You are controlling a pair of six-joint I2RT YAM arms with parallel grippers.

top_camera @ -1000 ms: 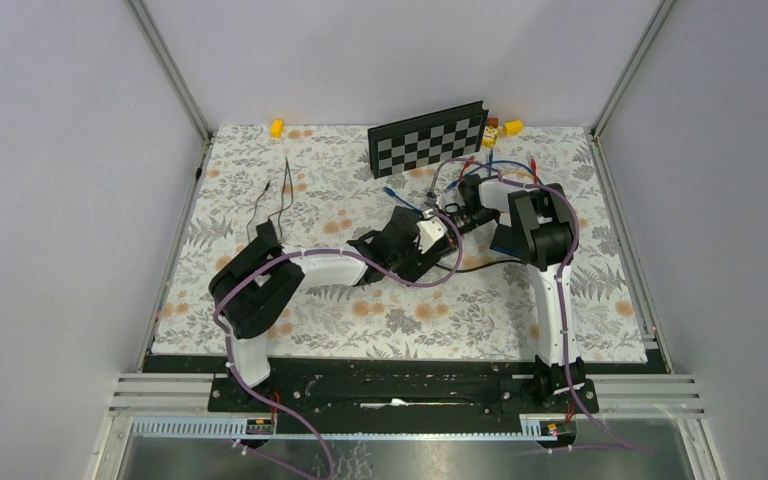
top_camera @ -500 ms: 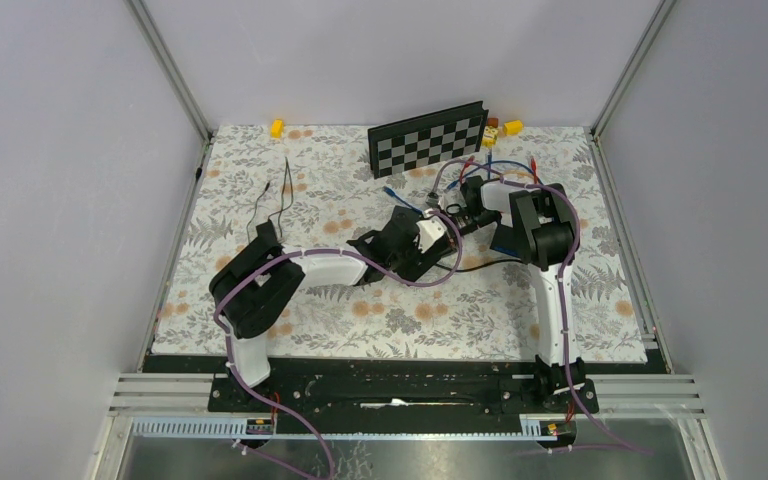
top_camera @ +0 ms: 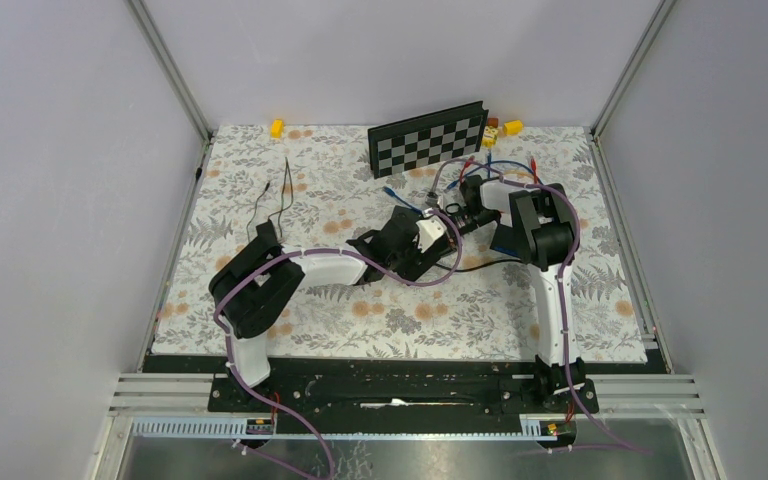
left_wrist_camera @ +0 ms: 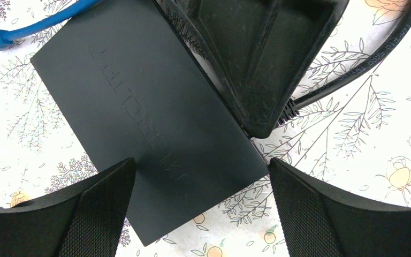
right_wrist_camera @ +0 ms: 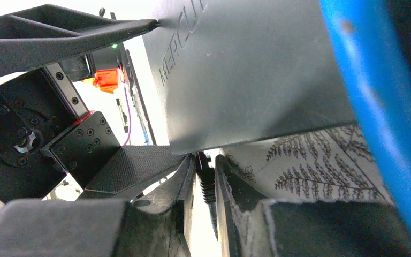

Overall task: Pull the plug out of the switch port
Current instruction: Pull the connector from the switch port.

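The black switch (left_wrist_camera: 150,123) lies flat on the flowered mat. My left gripper (left_wrist_camera: 200,166) straddles it from above, jaws wide, with both fingers (left_wrist_camera: 101,209) touching its edges. My right gripper (right_wrist_camera: 205,160) is shut on the ribbed black boot of the plug (right_wrist_camera: 207,184) at the side of the switch (right_wrist_camera: 257,69). In the left wrist view the right gripper (left_wrist_camera: 246,53) covers the port, so I cannot tell whether the plug sits in it. The plug's black cable (left_wrist_camera: 353,69) trails off to the right. In the top view both grippers (top_camera: 430,235) meet mid-table.
A blue cable (left_wrist_camera: 32,27) with a loose plug lies beside the switch's far side. At the back of the mat a folded chessboard (top_camera: 427,140) leans with small yellow blocks (top_camera: 512,127) next to it. Thin loose wires (top_camera: 282,195) lie at the left.
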